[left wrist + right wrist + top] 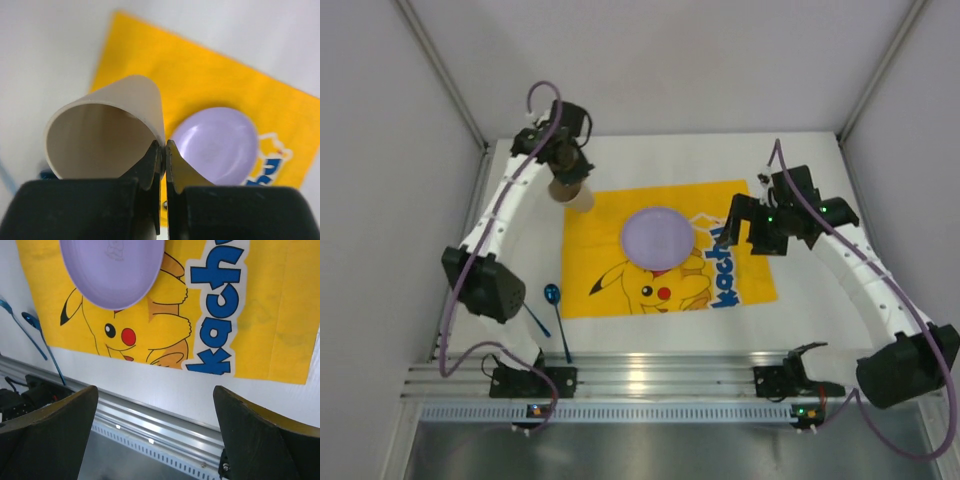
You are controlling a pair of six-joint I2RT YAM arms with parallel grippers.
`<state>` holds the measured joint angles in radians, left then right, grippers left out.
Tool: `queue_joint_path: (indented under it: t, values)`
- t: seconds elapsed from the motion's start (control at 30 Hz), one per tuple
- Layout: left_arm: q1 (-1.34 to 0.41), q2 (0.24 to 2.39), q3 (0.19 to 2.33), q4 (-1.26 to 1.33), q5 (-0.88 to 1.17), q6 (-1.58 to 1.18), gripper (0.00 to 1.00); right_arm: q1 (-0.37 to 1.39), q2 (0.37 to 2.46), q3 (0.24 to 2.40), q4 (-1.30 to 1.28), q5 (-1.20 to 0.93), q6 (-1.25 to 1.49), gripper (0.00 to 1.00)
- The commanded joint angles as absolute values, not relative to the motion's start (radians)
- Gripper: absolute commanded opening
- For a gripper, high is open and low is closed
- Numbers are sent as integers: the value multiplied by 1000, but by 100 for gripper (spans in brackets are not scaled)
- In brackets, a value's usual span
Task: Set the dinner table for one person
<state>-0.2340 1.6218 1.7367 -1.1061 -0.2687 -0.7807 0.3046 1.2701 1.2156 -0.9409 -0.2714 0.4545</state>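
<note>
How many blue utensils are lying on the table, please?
2. A spoon lies on the white table beside the yellow mat's near-left corner; a second utensil lies just left of it, head hidden.

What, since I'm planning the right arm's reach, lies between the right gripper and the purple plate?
Between the right gripper and the purple plate lies only the yellow Pikachu-print mat; nothing stands on that stretch, as the top view shows.

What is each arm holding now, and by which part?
The left jaws are shut on the beige cup, pinching its thin wall at the rim. The right jaws stand open and hold nothing.
</note>
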Motion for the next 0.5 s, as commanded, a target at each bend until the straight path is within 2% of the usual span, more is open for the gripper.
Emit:
queue_joint_path:
  t: [0.0,0.03,0.07,0.13,0.3,0.47]
  values:
    - [-432,1843,2073,-1006,-223,-683,0,302,1178,1180,-969,-270,512,100]
    - [-468,1923,2165,-996,-204,-646,0,302,1163,1154,-979,-270,514,100]
    - [-533,2053,2362,-977,-181,-612,0,302,1152,1138,-983,-270,518,100]
    - [-577,2164,2565,-933,-146,-565,0,301,1112,1083,-989,-262,528,100]
    - [-672,2227,2456,-611,-6,-557,0,302,994,982,-1009,-232,557,100]
    - [-756,2342,2542,-640,-5,-453,0,301,940,954,-1061,-184,558,100]
